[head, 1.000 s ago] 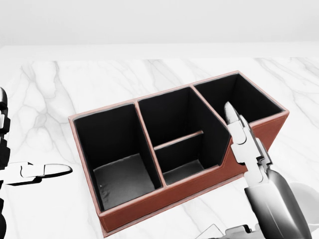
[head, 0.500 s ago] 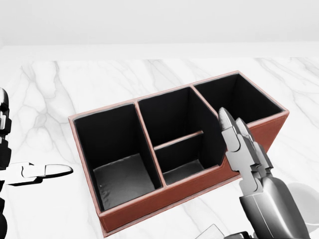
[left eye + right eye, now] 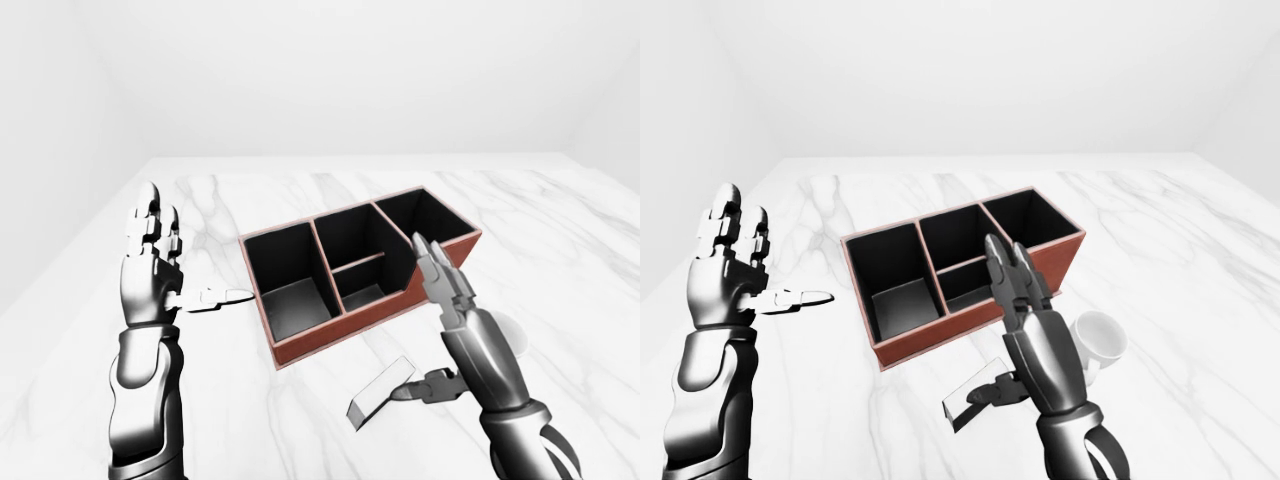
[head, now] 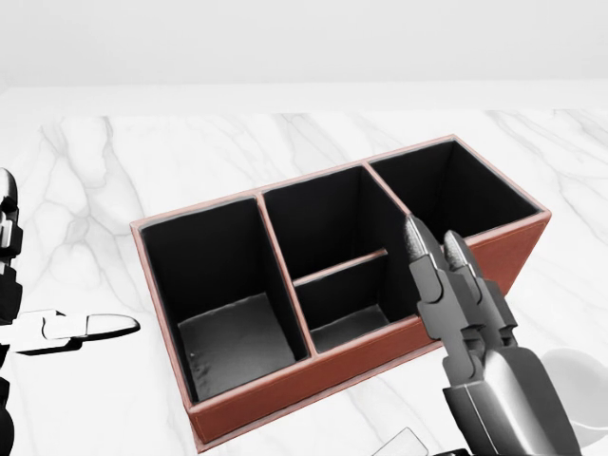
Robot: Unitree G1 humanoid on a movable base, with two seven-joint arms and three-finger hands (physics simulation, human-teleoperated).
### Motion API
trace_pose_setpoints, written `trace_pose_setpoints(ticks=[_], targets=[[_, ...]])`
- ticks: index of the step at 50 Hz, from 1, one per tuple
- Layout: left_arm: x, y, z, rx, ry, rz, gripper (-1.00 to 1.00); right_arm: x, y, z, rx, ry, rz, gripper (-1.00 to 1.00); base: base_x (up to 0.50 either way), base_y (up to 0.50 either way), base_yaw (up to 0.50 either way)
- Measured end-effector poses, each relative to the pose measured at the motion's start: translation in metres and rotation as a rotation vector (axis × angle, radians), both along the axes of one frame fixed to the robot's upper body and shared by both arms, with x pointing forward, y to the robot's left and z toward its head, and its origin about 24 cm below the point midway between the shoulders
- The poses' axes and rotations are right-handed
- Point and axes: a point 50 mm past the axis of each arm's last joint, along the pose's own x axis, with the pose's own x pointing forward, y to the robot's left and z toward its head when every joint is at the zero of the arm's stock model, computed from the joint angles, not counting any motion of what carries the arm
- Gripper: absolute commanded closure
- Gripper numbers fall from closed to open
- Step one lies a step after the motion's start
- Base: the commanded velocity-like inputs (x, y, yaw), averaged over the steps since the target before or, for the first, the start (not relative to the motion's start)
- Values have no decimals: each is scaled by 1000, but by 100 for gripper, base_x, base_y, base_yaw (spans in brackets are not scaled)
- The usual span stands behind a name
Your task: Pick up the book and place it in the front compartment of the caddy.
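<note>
White marble with grey veining covers the tabletop, and plain pale walls rise behind it. On the right, the right hand stands upright with its two long fingers extended and close together, tips overlapping the caddy's near wall in the right-eye view; its thumb reaches down to the left and its tip hovers by the right long side of the book. No fingers wrap the book, so the hand reads as open. The book, a thin grey slab, lies on the marble just below the caddy, apart from it, angled up toward the right. The caddy is a red-brown box with black lining, set askew, holding one large bay at the left, a middle section split by a low divider, and a bay at the upper right; all appear dark inside. A white cup sits just beside the right forearm. At the left, the left hand is raised, fingers spread upward, thumb pointing toward the caddy, touching nothing.
</note>
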Motion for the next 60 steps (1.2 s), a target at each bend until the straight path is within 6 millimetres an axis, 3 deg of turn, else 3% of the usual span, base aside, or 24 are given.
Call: trace_pose_setpoints(ticks=[60], targets=[[0, -1, -1, 3, 4, -4, -100, 4, 8, -47, -139, 139, -11, -100, 0, 0, 0]])
